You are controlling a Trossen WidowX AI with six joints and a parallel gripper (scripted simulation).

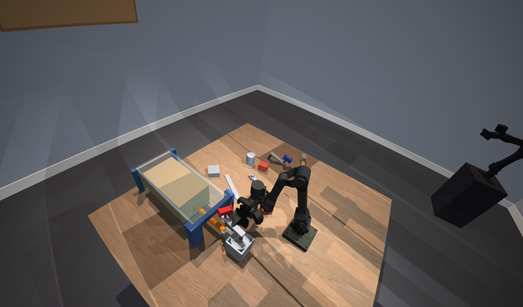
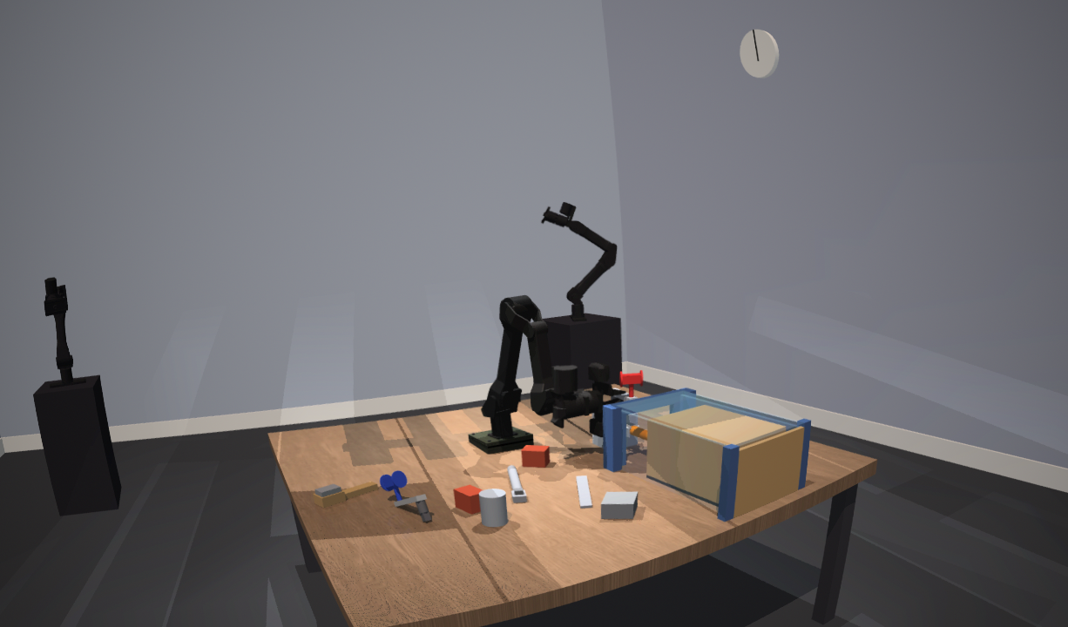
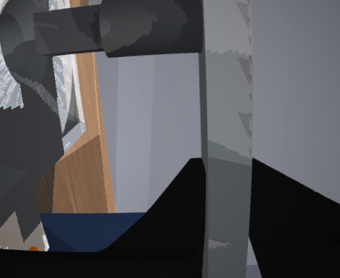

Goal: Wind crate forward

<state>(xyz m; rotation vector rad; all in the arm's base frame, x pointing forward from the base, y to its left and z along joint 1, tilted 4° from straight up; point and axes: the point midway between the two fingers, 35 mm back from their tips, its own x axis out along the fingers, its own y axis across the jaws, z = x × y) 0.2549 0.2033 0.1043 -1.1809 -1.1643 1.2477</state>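
The tan crate (image 1: 179, 177) (image 2: 682, 452) sits flat in the clear-panelled cubby. A gap separates its front from the blue frame (image 1: 195, 236) (image 2: 613, 440) at the mouth. An orange strap (image 1: 214, 222) (image 2: 638, 432) runs under the frame to the grey winch (image 1: 238, 251). My gripper (image 3: 219, 169) is shut on the grey bar of the winch handle (image 1: 239, 230) (image 3: 228, 96). The handle's red knob (image 1: 225, 210) (image 2: 631, 379) stands up. Its dark square key (image 3: 67, 32) points at the winch, its end overlapping the round hub (image 3: 12, 42) in the wrist view. I cannot tell whether it is in the hole.
The bench also holds a blue-knobbed tool (image 1: 287, 158) (image 2: 395, 483), a grey cylinder (image 1: 250, 158) (image 2: 493, 509), red blocks (image 1: 262, 166) (image 2: 535, 455), a grey block (image 1: 213, 171) (image 2: 618, 507), a flat bar (image 1: 230, 184) (image 2: 584, 491) and a brush-like tool (image 2: 331, 496). The cubby frame stands close beside the handle.
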